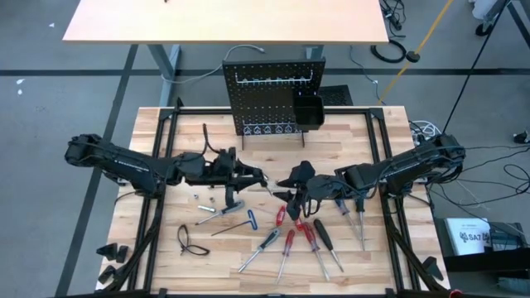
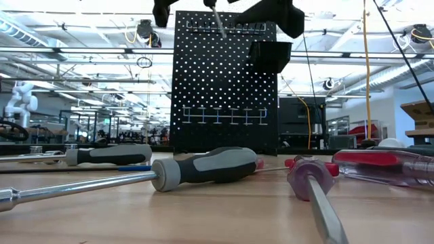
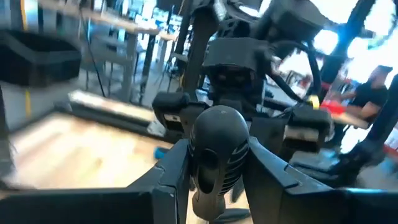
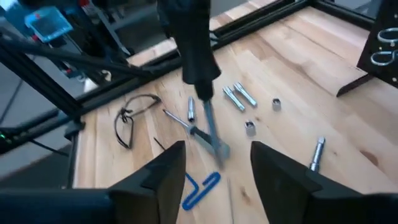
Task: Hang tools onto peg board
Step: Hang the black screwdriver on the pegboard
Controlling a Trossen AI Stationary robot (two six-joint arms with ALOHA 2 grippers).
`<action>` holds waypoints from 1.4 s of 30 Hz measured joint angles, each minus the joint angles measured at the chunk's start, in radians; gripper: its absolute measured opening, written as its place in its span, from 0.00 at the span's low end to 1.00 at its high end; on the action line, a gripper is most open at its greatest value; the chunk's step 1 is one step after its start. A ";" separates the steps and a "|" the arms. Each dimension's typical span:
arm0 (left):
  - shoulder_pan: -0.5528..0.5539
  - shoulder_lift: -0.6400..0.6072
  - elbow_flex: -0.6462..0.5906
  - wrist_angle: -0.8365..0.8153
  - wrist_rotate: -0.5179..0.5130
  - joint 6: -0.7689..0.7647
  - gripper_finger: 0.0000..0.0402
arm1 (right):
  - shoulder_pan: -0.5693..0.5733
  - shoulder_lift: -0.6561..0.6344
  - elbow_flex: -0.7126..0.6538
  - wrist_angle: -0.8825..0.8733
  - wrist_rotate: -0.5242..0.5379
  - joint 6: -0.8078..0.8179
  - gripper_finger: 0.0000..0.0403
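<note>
Handover mid-bench: left gripper [image 1: 263,179] jaws clamp black-handled screwdriver [image 3: 214,158]; right gripper [image 4: 211,163] jaws parted, empty. Keep shaft pointing down, carry to peg board [image 1: 273,95] hooks, approach slowly; other tools [image 1: 290,240] on bench [image 1: 373,257]

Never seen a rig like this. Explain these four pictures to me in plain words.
This is a robot with two dark jointed arms at a light wooden table. One picture looks straight down, one looks level across the tabletop, and two come from cameras on the wrists. At the back stands the black perforated metal peg board. Loose tools lie on the wood: red-handled screwdrivers, a blue T-handle key and small silver bits. Mid-table the arms meet. The left gripper is closed on a black-handled screwdriver, seen butt-end on from its wrist camera. The right gripper faces it with fingers open, holding nothing.
</note>
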 joint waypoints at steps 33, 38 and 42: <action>-0.023 0.019 0.000 0.059 -0.015 0.122 0.27 | -0.026 0.064 0.000 0.392 0.003 -0.390 0.49; -0.023 0.019 0.000 0.058 -0.018 0.122 0.27 | -0.029 0.074 0.000 0.395 0.006 -0.390 0.38; -0.023 0.019 0.000 0.057 -0.019 0.121 0.27 | -0.031 0.081 0.000 0.389 0.007 -0.389 0.24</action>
